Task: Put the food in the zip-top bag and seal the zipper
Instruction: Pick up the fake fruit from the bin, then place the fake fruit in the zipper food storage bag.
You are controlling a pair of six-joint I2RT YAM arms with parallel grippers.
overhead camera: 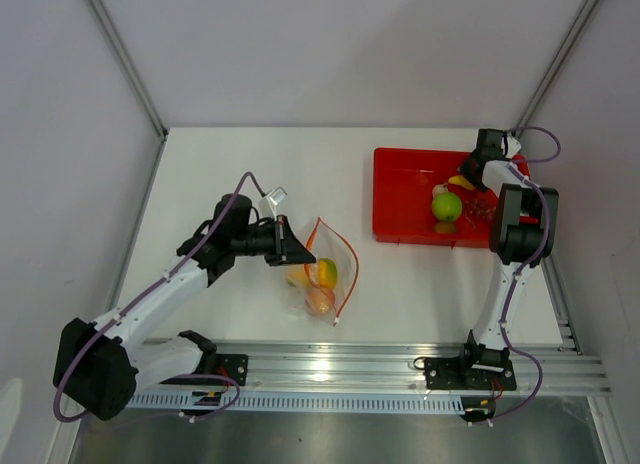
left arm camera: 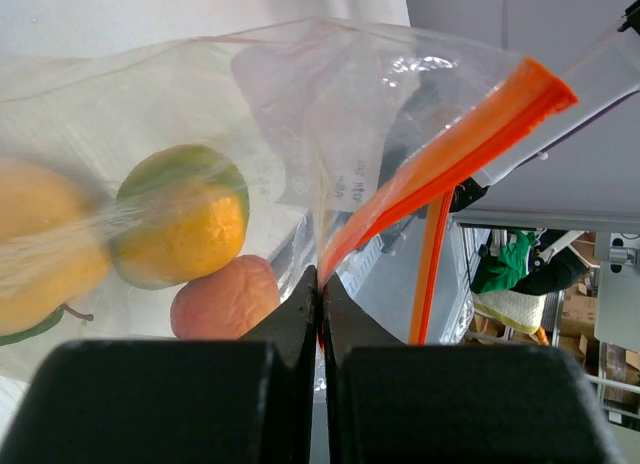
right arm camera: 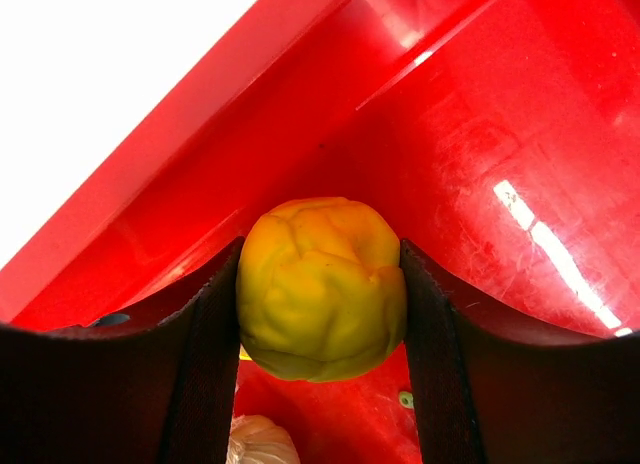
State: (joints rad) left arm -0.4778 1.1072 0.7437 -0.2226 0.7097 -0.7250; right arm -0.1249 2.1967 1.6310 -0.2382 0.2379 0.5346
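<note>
The clear zip-top bag (overhead camera: 330, 269) lies mid-table with its mouth raised. My left gripper (overhead camera: 291, 247) is shut on the bag's orange-red zipper (left arm camera: 440, 159), pinching it between the jaws (left arm camera: 320, 289). Inside the bag are a green-yellow mango (left arm camera: 180, 216), a pinkish-brown fruit (left arm camera: 225, 299) and a yellow fruit (left arm camera: 40, 254). My right gripper (overhead camera: 466, 178) is over the red tray (overhead camera: 400, 199) and is shut on a lumpy yellow fruit (right arm camera: 322, 289), which fills the gap between its fingers (right arm camera: 210, 324). A green apple (overhead camera: 447, 206) and purple grapes (overhead camera: 479, 211) lie in the tray.
The red tray's wall (right arm camera: 200, 154) rises close behind the held fruit. A small whitish item (right arm camera: 262, 442) lies on the tray floor below the right gripper. A metal rail (overhead camera: 400, 369) runs along the near table edge.
</note>
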